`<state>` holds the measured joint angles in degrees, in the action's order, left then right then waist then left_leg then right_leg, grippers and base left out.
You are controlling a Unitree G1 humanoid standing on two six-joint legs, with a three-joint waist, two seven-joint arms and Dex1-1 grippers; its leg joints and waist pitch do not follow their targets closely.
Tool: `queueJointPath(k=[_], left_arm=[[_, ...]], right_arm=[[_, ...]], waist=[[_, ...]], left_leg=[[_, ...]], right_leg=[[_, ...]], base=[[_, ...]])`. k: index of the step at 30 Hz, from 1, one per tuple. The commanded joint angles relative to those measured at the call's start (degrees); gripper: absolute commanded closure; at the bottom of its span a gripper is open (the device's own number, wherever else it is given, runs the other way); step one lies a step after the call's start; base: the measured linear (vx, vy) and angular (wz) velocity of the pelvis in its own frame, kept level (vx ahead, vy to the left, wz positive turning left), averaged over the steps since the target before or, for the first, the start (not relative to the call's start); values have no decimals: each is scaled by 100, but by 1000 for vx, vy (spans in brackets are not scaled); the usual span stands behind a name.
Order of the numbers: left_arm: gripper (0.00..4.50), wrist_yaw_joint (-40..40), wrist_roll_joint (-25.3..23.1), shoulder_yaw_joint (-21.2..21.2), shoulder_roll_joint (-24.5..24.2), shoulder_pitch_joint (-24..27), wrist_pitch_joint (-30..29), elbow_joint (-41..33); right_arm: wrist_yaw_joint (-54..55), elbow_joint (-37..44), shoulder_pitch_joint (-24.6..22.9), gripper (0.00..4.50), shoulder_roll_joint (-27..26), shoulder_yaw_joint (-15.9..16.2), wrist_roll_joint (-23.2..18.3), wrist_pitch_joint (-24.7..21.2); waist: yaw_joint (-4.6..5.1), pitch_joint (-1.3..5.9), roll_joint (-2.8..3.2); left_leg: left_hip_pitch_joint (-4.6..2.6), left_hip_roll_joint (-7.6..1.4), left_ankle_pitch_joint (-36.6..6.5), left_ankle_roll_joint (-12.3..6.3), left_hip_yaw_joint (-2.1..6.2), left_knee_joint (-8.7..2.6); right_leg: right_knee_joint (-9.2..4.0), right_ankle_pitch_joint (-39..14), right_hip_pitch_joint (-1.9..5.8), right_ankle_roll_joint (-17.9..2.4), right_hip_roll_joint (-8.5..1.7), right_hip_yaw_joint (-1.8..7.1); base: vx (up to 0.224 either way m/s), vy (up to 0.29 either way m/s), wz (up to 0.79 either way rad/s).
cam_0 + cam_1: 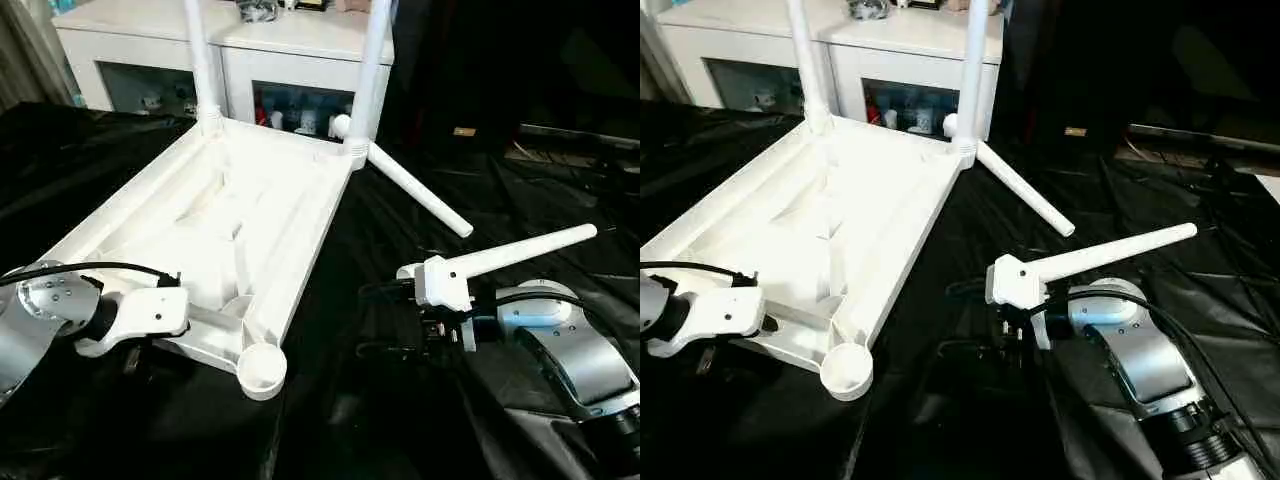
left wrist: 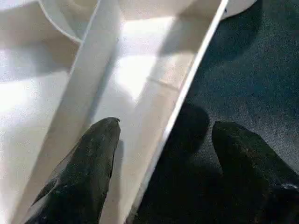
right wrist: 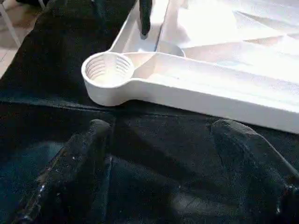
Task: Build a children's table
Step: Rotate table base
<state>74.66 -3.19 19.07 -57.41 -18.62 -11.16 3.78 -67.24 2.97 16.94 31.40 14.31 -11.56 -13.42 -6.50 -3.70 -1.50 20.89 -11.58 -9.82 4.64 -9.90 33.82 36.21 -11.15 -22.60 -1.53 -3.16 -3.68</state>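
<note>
We see the white tabletop (image 1: pixel 240 235) lying upside down on the black cloth (image 1: pixel 400 420), ribbed underside up; two legs (image 1: pixel 200 60) stand upright in its far corner sockets, a third leg (image 1: pixel 420 190) lies on the cloth just beside the far right corner, and a fourth leg (image 1: pixel 520 250) lies on the cloth behind our right gripper; our left gripper (image 2: pixel 161 154) straddles the tabletop's near rim, one finger inside the tray, the other over the cloth, spread and grasping nothing; our right gripper (image 3: pixel 161 154) hovers released above the cloth, near the empty threaded corner socket (image 3: pixel 108 70); behind, a white cabinet (image 1: pixel 300 60) holds small items behind glass doors.
</note>
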Motion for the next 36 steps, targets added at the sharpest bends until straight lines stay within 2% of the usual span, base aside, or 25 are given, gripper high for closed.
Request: queueJointPath(k=[1,3,4,5,6,7,11,12,13,15,17,18,19,23,27,28,31,36], left_arm=[[114,-5,-27,-31,52,-92,51,52],[126,-42,-52,-18,117,-127,50,110],[130,-30,-27,-9,158,-118,-14,101],[139,-23,-22,-5,164,-115,-26,95],[165,-7,-20,8,173,-115,-46,98],[165,21,-43,44,173,-120,-68,116],[178,100,-124,131,133,-112,-106,167],[205,124,-137,146,132,-123,-136,213],[212,128,-157,165,141,-125,-115,278],[214,135,-179,175,155,-129,-92,334],[228,99,-249,203,214,-172,-18,479],[240,90,-262,206,249,-190,-40,519],[250,94,-253,205,263,-193,-78,523],[280,134,-233,196,303,-184,-243,472],[311,165,-137,161,305,-88,-436,315],[326,187,-91,146,294,-38,-500,241],[349,220,15,85,276,114,-661,23],[384,8,461,-194,326,900,-1411,-998]], right_arm=[[0,188,-41,75,76,-30,-97,-77],[-3,272,-83,75,46,-87,-238,-132],[-80,435,-140,75,34,-154,-477,-274],[-101,467,-151,75,34,-167,-527,-305],[-136,498,-160,75,42,-172,-565,-316],[-191,513,-165,75,69,-156,-574,-300],[-269,517,-188,75,146,-75,-504,-297],[-258,496,-176,75,148,-52,-459,-290],[-237,483,-175,75,127,-52,-454,-283],[-212,485,-177,75,123,-48,-467,-288],[-174,525,-190,75,111,-65,-536,-336],[-157,558,-199,75,119,-70,-591,-384],[-154,565,-202,75,121,-70,-604,-396],[-142,580,-212,75,119,-83,-630,-438],[-123,558,-208,75,106,-88,-625,-436],[-124,542,-199,75,103,-87,-621,-431],[-115,511,-177,75,96,-82,-616,-421],[-32,418,-92,75,30,-78,-610,-403]], waist=[[-4,380,171],[-4,386,161],[-2,391,191],[-2,390,182],[-2,397,181],[3,392,195],[7,379,187],[0,379,216],[5,380,227],[5,385,206],[5,382,239],[8,388,224],[7,389,241],[4,400,245],[8,406,242],[11,406,222],[20,412,228],[88,399,212]], left_leg=[[-119,-179,-1714,123,88,-408],[-116,-173,-1662,91,86,-403],[-124,-171,-1651,83,85,-398],[-116,-184,-1653,81,90,-402],[-121,-182,-1659,77,91,-404],[-115,-182,-1681,83,93,-406],[-120,-175,-1745,96,89,-406],[-126,-173,-1757,105,93,-406],[-129,-175,-1788,116,96,-407],[-125,-167,-1779,104,91,-400],[-120,-166,-1762,104,96,-401],[-121,-167,-1754,102,97,-400],[-122,-164,-1742,99,96,-399],[-117,-170,-1686,82,97,-394],[-110,-170,-1612,61,91,-389],[-98,-167,-1578,48,91,-390],[-94,-170,-1552,48,90,-388],[-82,-175,-1546,-12,85,-388]], right_leg=[[-492,-1544,217,-963,-444,313],[-482,-1504,223,-968,-444,311],[-483,-1472,221,-974,-440,312],[-479,-1422,223,-989,-437,309],[-474,-1385,227,-1002,-434,304],[-470,-1362,220,-1014,-433,303],[-492,-1544,217,-991,-441,306],[-498,-1598,212,-975,-446,308],[-500,-1620,211,-972,-447,308],[-506,-1608,215,-972,-443,306],[-506,-1602,216,-972,-441,303],[-504,-1588,224,-968,-441,302],[-506,-1581,225,-972,-440,304],[-493,-1472,230,-1023,-443,301],[-477,-1394,232,-1053,-441,300],[-480,-1380,242,-1049,-442,299],[-465,-1339,246,-1066,-447,300],[-462,-1363,242,-1116,-443,299]], base=[[0,0,0],[0,0,0],[0,0,0],[0,0,0],[0,0,0],[0,0,0],[0,0,0],[0,0,0],[0,0,0],[0,0,0],[0,0,0],[0,0,0],[0,0,0],[0,0,0],[0,0,0],[0,0,0],[0,0,0],[0,0,0]])
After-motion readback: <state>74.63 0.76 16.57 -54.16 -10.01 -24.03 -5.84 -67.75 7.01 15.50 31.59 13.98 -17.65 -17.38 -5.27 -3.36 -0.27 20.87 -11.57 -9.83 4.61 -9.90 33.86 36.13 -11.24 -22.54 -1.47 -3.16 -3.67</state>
